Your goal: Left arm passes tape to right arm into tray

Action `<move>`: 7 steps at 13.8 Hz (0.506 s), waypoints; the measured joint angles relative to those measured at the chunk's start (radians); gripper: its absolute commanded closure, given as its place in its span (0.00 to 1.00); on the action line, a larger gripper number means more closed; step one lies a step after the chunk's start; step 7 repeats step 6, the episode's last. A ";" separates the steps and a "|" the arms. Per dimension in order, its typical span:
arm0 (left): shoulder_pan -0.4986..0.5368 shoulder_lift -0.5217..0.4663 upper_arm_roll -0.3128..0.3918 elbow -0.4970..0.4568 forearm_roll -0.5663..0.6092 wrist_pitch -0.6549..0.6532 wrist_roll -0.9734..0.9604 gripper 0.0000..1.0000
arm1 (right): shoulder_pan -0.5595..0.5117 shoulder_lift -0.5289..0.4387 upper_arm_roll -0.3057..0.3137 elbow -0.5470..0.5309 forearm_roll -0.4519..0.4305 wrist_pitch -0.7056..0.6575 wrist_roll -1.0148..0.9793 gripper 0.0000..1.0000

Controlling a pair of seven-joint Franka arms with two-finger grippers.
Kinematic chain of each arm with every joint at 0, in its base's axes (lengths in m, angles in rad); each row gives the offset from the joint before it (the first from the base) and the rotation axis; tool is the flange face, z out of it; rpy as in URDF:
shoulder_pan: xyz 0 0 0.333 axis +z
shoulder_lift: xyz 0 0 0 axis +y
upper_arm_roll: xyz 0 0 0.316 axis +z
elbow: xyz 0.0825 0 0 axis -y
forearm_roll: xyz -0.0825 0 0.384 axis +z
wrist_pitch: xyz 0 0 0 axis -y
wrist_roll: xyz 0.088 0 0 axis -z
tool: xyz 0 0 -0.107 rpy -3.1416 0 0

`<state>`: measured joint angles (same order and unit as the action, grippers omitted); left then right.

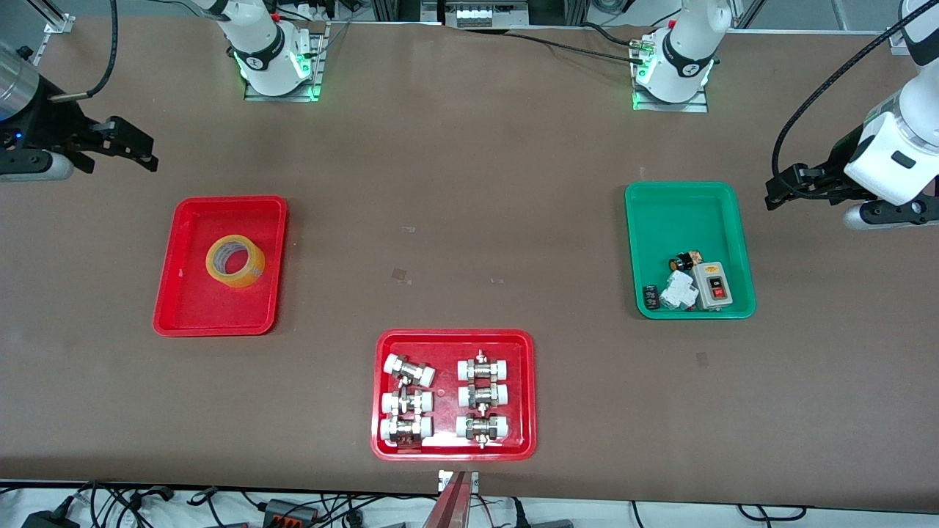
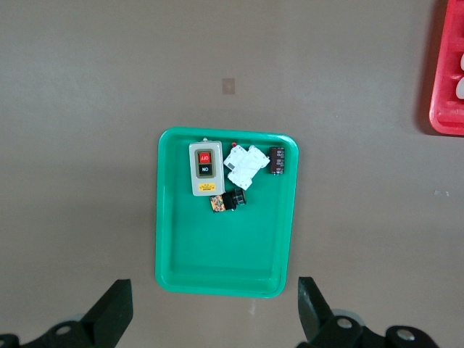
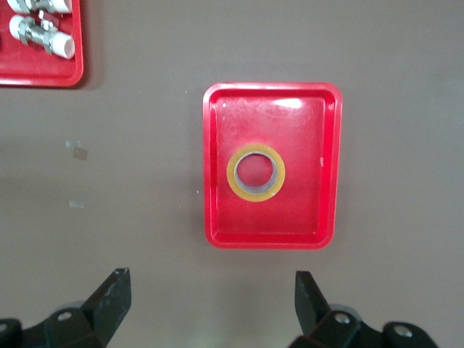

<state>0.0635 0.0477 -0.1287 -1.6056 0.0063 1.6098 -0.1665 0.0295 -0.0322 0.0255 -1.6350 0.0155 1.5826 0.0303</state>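
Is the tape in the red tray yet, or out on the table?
In. The tape lies flat inside the plain red tray, hole upward, with neither gripper touching it.

surface: brown matte tabletop [image 1: 469, 183], evenly lit | nearest edge: a white strip strewn with black cables [image 1: 220, 506] is seen | top edge: metal framing [image 1: 477, 11] is seen

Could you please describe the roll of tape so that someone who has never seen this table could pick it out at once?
Find the plain red tray toward the right arm's end of the table, the one without metal fittings. The tape lies flat inside it, alone. It is a yellowish translucent ring with a pale core, the only round thing in that tray.
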 measured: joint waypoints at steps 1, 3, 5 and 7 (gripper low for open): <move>0.000 0.000 0.000 0.000 -0.001 0.000 0.000 0.00 | 0.000 0.008 0.000 0.013 0.000 0.000 0.002 0.00; 0.000 0.000 0.000 0.000 -0.002 0.000 0.000 0.00 | 0.000 0.016 0.000 0.026 0.000 0.000 0.003 0.00; 0.000 0.000 -0.001 0.000 -0.003 0.000 0.000 0.00 | 0.000 0.016 0.000 0.029 0.000 0.000 0.003 0.00; 0.000 0.000 -0.001 0.000 -0.003 0.000 0.000 0.00 | 0.000 0.016 0.000 0.030 0.000 0.000 0.003 0.00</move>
